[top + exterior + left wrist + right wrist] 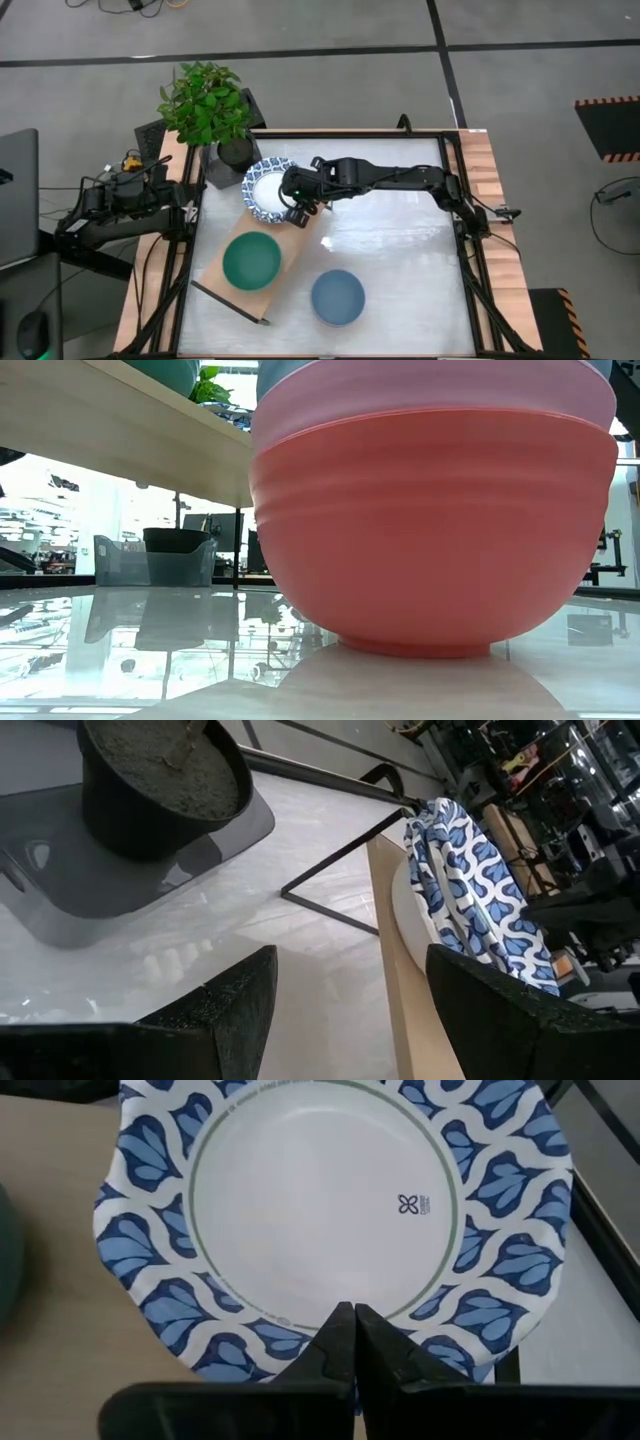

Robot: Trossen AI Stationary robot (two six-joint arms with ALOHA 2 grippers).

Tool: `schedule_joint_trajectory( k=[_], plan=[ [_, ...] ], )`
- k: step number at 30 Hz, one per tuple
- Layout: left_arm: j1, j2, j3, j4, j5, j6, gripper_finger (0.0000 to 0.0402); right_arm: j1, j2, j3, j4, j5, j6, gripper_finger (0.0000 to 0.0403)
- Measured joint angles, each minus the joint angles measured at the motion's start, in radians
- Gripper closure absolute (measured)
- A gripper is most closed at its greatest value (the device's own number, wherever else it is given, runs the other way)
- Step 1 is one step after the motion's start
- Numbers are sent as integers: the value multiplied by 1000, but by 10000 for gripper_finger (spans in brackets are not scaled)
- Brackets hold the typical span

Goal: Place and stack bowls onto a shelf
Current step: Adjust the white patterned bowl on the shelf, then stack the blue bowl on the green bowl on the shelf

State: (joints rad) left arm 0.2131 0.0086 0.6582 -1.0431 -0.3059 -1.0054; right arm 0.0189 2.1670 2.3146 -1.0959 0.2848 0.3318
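Blue-and-white bowl (330,1210) on shelf (262,283) — rim pinched between right fingers (340,1345).

Looking straight down: the shelf (262,262) lies diagonally on the table (400,250), running from about 1 o'clock down to 7 o'clock. A blue-and-white patterned bowl (266,187) sits at its upper end, with a green bowl (251,260) next along the board. A blue bowl (337,297) sits off the shelf on the tabletop, at roughly 4 o'clock from the green one. The right gripper (296,203) is at the patterned bowl's 4 o'clock rim, arm stretched in from the right edge. The left gripper (190,198) waits at the table's left edge. A potted plant (210,105) stands at the table's 11 o'clock corner.
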Motion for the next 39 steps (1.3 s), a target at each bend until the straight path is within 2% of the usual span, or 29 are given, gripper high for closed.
schedule_joint_trajectory(
  k=[6,14,27,29,34,39],
  plan=[
    [0,0,0,0,-16,0,159,1,-1,-29,7,0,19,364],
    [0,0,0,0,-15,-5,159,14,0,-54,-56,-47,54,379],
    [0,0,0,1,-2,-12,159,39,-15,39,-103,-4,45,365],
    [0,0,0,1,16,-12,159,65,-56,35,-121,-14,48,364],
    [0,0,0,-2,37,-12,159,167,-119,24,-293,-56,161,347],
    [0,0,0,-19,34,-2,159,275,-88,19,-440,-67,325,296]
  ],
)
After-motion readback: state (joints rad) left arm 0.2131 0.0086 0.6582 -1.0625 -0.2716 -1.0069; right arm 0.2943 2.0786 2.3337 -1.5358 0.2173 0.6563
